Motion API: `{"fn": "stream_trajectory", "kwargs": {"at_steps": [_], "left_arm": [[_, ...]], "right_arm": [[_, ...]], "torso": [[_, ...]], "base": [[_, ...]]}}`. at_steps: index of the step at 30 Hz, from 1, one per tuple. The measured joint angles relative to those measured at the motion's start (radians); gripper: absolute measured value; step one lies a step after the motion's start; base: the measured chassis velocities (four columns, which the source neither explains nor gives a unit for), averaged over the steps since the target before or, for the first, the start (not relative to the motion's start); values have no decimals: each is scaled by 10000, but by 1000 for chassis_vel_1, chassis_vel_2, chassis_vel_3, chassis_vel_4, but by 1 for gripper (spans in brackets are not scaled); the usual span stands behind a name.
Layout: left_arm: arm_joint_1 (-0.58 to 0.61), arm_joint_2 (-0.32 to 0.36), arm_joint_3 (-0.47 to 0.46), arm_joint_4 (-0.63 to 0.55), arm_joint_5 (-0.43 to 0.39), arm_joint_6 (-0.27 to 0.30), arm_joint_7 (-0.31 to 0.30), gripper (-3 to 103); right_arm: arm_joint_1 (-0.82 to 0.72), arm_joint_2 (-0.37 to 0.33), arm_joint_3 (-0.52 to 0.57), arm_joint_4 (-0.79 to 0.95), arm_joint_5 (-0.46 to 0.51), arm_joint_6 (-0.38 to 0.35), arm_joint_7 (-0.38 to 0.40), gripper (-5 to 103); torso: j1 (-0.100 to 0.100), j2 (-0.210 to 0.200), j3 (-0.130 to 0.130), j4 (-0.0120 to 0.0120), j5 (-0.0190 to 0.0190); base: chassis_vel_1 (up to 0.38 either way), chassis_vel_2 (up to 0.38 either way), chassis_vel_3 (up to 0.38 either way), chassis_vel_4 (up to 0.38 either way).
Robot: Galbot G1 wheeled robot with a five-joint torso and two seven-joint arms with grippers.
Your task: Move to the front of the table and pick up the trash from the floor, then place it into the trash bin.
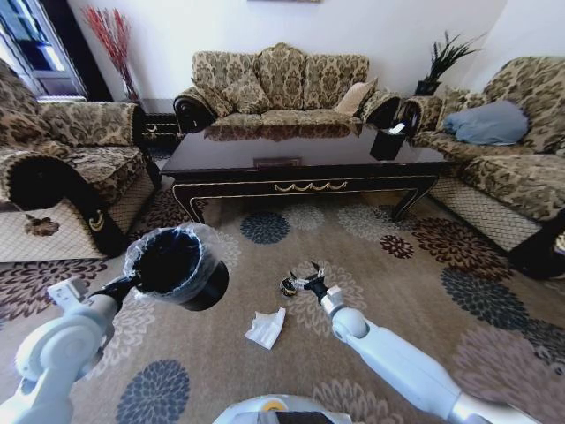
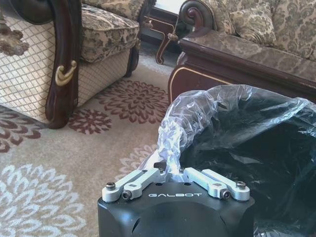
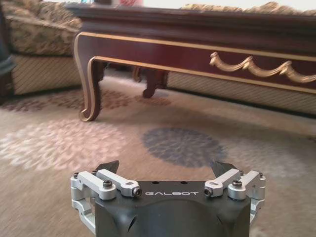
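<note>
Your left gripper [image 2: 170, 170] has its fingers clenched on the rim and thin clear liner of the small round black trash bin [image 1: 177, 265], held tilted above the patterned carpet [image 1: 388, 291] with its mouth turned up.

Your right gripper [image 1: 305, 279] is hovering above the carpet, fingers spread wide, nothing between them in the right wrist view. A small dark round object [image 1: 288, 285] shows just beside the fingertips in the head view. A crumpled white tissue [image 1: 266, 328] lies on the carpet nearer the robot, between the bin and the right arm.

Handling, as judged: the tissue looks feather-light and soft; it will collapse under any pinch, so take it at the highest ridge and press slightly into the pile. The dark object looks small and hard and could roll or skate away; straddle it and come straight down.

Around you: the long low glossy dark wood table with gold trim [image 3: 197, 44] stands ahead, curved leg near. A floral armchair [image 2: 98, 34] sits on the bin side, sofas beyond. Nothing lies between the right gripper and the litter; the bin's floppy liner could snag on the fingers.
</note>
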Motion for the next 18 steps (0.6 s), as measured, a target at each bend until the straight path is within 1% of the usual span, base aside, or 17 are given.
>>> {"fn": "stream_trajectory", "kwargs": {"at_steps": [3, 5, 6, 8, 10, 11, 14, 15, 16, 18], "left_arm": [[27, -34, -49, 4, -37, 36, -38, 3], [54, -70, -70, 10, -42, 63, -52, 3], [54, -70, -70, 10, -42, 63, -52, 3], [34, -77, -130, 9, -90, 65, -52, 3], [21, -72, -186, 32, -115, 64, -48, 3], [21, -72, -186, 32, -115, 64, -48, 3], [-29, -117, -206, 282, -114, 43, -46, 3], [-29, -117, -206, 282, -114, 43, -46, 3], [-67, -159, -172, 361, -101, 35, -46, 3], [-131, -236, -99, 401, -87, 31, -47, 3]], "right_arm": [[74, 205, -307, -322, -112, 35, -186, 100], [161, 533, -618, -885, -429, 139, -482, 100], [161, 533, -618, -885, -429, 139, -482, 100], [212, 982, -808, -1586, -637, 451, -934, 100], [221, 1266, -843, -1965, -806, 712, -1289, 100], [221, 1266, -843, -1965, -806, 712, -1289, 100], [297, 1638, -923, -2445, -1339, 1094, -1863, 100], [297, 1638, -923, -2445, -1339, 1094, -1863, 100], [334, 1756, -991, -2626, -1600, 1212, -2081, 100], [368, 1877, -1135, -2850, -1824, 1283, -2244, 100]], "torso": [[0, 0, 1, 1, 1], [0, 0, 1, 2, -3], [0, 0, 1, 2, -3], [0, 0, 1, 1, 2], [0, -1, 1, 1, 2], [0, -1, 1, 1, 2], [0, 0, 0, 3, 0], [0, 0, 0, 3, 0], [0, 0, 0, 3, -1], [0, -1, 1, 3, -1]], "base": [[0, 0, 0, 0], [0, 0, 0, 0], [0, 0, 0, 0], [0, 0, 0, 0], [0, 0, 0, 0], [0, 0, 0, 0], [0, 0, 0, 0], [0, 0, 0, 0], [0, 0, 0, 0], [0, 0, 0, 0]]}}
